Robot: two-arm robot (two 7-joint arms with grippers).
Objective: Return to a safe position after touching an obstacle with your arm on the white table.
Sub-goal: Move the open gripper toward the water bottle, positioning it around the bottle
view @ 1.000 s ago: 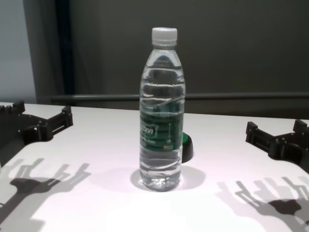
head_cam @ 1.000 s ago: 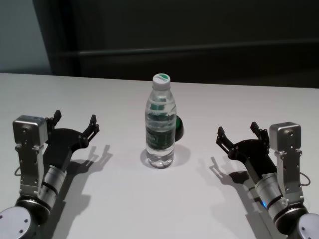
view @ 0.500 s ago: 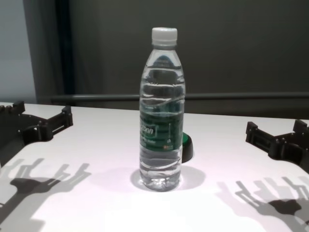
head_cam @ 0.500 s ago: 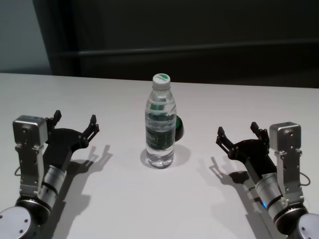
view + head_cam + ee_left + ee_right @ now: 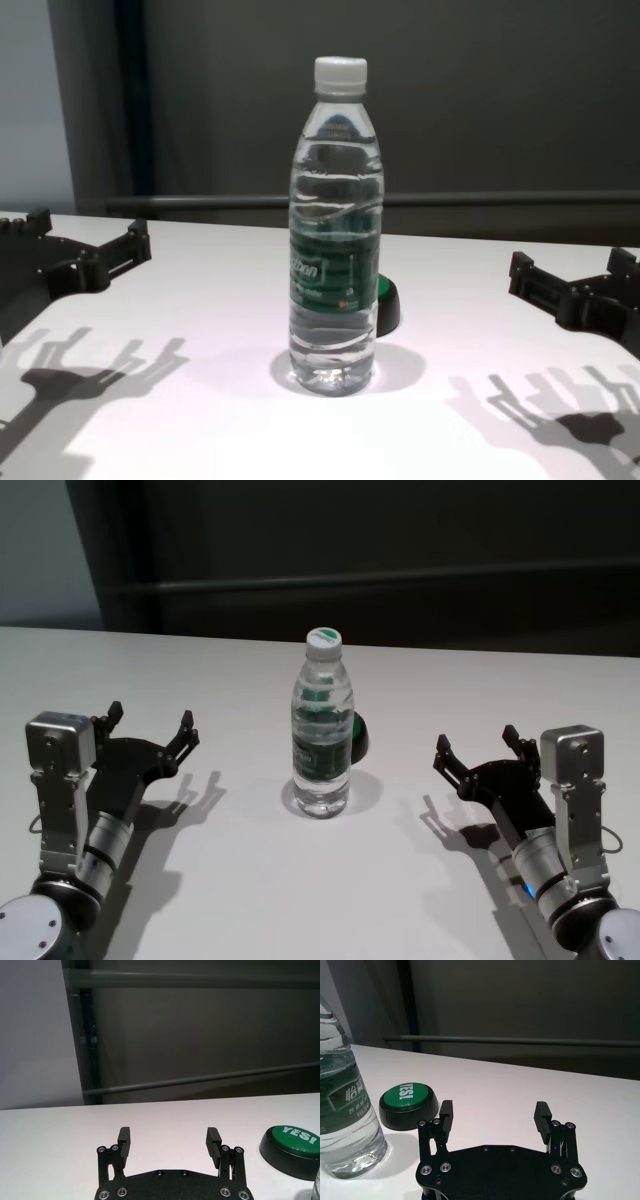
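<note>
Half-hidden green button (image 5: 358,736) behind bottle (image 5: 322,742)

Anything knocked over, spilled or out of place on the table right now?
Nothing stands out. The water bottle stands upright and capped on the white table, no spill around it. The green button sits just behind it. Left gripper and right gripper are open, well clear.

I count one water bottle (image 5: 322,742), standing on one white table (image 5: 250,880). One white cap (image 5: 323,639) on bottle, one dark green label band (image 5: 335,270). One round green button (image 5: 409,1104) with black base, word "YES!" on top. I see two grippers: left gripper (image 5: 150,726), right gripper (image 5: 478,748). Two fingers (image 5: 124,1140) each, spread apart, nothing between.
</note>
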